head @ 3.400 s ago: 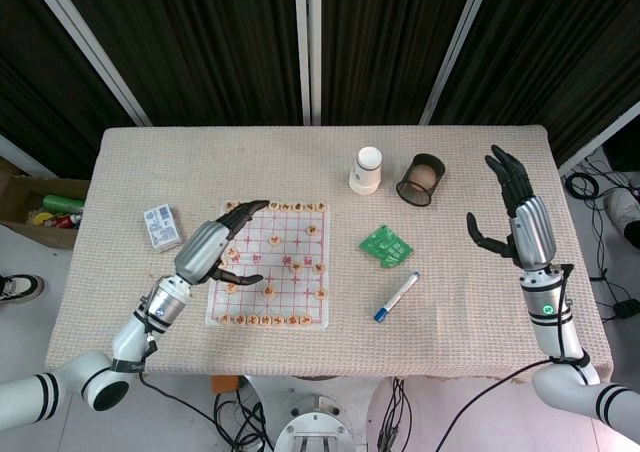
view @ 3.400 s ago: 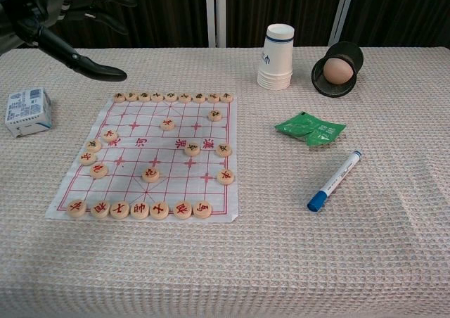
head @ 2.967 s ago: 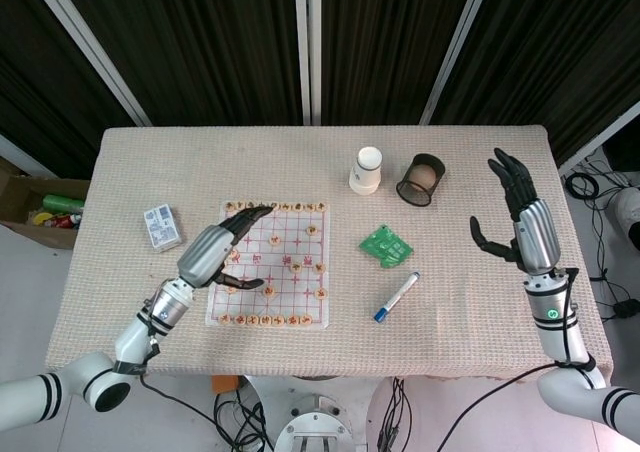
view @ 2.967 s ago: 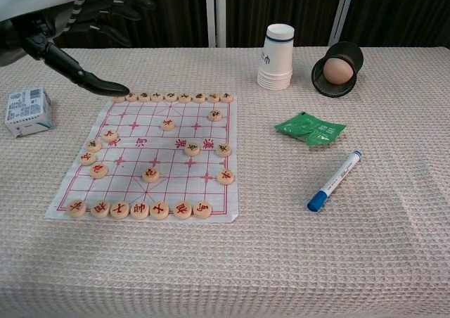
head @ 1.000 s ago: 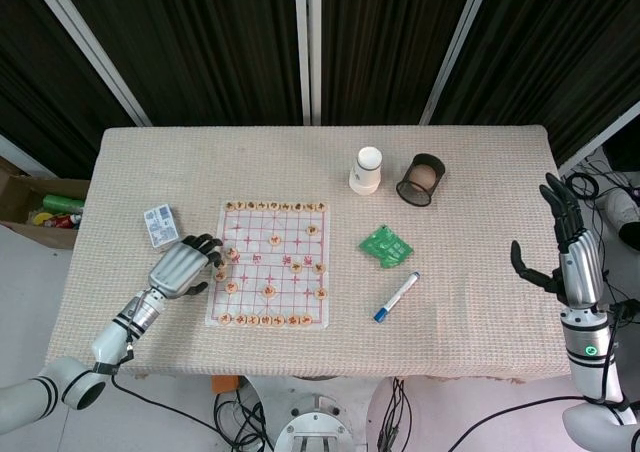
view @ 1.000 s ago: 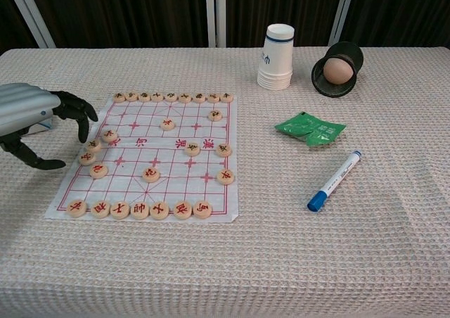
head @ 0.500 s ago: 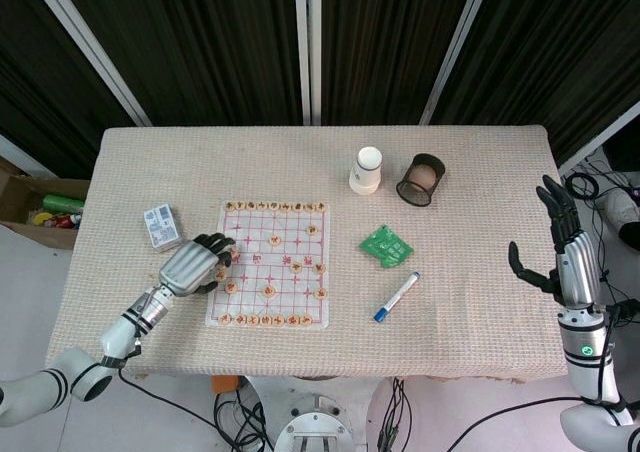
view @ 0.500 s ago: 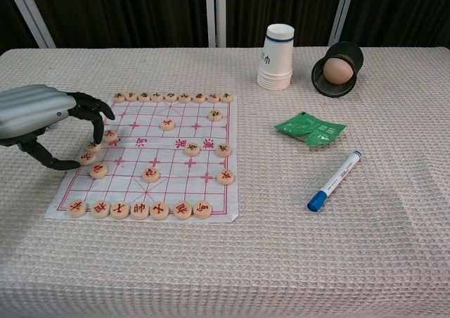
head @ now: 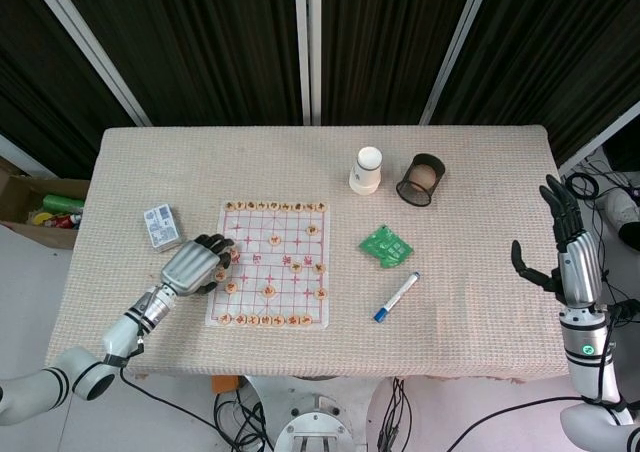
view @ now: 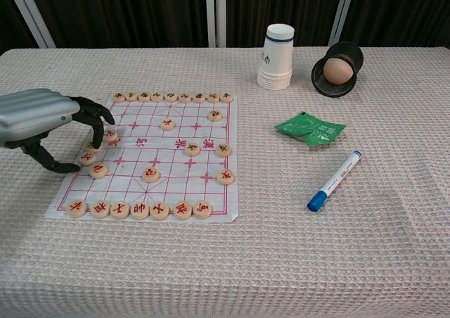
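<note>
The left robot hand (view: 49, 124) is at the left edge of the chess board (view: 176, 156), fingers curled downward over the pieces in the left column. The fingertips (view: 104, 121) stand on or just above one chess piece (view: 92, 147); contact probably exists, but the chest view does not confirm a pinch, so whether the piece is held cannot be told. The step in hand appears to be grasping that piece. The next move calls for a fine closure of thumb and finger on one disc without nudging the neighbouring pieces.

The right robot hand (head: 563, 252) is held upright over the right edge of the worktop (head: 480, 172), fingers spread wide, holding nothing.

Containers:
- Black cup (view: 339, 67), lying on its side, holds an egg (view: 337, 70).
- Paper cup stack (view: 278, 58), upright; contents not visible.

A green packet (view: 310, 129) and a marker (view: 335, 181) lie right of the board.
</note>
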Controlling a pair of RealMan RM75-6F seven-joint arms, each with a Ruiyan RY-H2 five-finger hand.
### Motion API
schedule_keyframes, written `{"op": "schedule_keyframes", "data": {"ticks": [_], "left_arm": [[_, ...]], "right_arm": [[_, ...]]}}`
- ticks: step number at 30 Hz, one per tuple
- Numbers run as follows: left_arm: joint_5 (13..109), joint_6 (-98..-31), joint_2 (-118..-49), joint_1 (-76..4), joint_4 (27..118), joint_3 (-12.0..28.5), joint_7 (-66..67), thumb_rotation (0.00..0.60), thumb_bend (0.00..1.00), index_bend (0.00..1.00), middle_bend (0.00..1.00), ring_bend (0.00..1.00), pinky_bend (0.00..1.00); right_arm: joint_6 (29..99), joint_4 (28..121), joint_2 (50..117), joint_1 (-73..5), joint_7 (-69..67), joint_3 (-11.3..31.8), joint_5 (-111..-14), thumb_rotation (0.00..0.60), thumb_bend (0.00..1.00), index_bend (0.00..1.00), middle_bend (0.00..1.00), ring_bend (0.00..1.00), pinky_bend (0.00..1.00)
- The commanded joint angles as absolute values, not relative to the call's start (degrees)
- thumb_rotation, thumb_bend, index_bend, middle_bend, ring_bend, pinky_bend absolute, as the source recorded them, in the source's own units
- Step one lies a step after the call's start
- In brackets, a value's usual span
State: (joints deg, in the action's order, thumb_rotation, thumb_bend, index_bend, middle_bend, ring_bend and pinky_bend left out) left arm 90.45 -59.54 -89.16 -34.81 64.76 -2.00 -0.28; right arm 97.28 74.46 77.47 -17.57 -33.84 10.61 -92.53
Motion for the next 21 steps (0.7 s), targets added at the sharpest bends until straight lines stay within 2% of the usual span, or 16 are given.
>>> {"op": "schedule_keyframes", "data": {"ticks": [1, 9, 21], "left_arm": [[90.28, -59.11, -89.13, -34.99, 64.8, -2.0, -0.05, 0.6, 0.23, 0.47, 0.17, 0.15, 0.27], [89.45, -56.95, -88.5, -35.68, 66.01, -2.11, 1.5, 0.6, 0.31, 0.47, 0.17, 0.14, 0.27], [88.36, -56.74, -87.98, -35.46, 67.11, -1.86, 1.97, 0.6, 0.33, 0.53, 0.17, 0.14, 0.27]], "right_arm": [[97.19, 74.1, 77.64, -17.51, -34.02, 10.61, -92.38, 0.6, 0.45, 0.0, 0.0, 0.0, 0.0], [97.22, 73.08, 77.91, -17.37, -34.6, 10.76, -92.13, 0.6, 0.46, 0.0, 0.0, 0.0, 0.0], [97.44, 72.18, 78.19, -17.25, -35.04, 10.87, -92.16, 0.6, 0.46, 0.0, 0.0, 0.0, 0.0]]}}
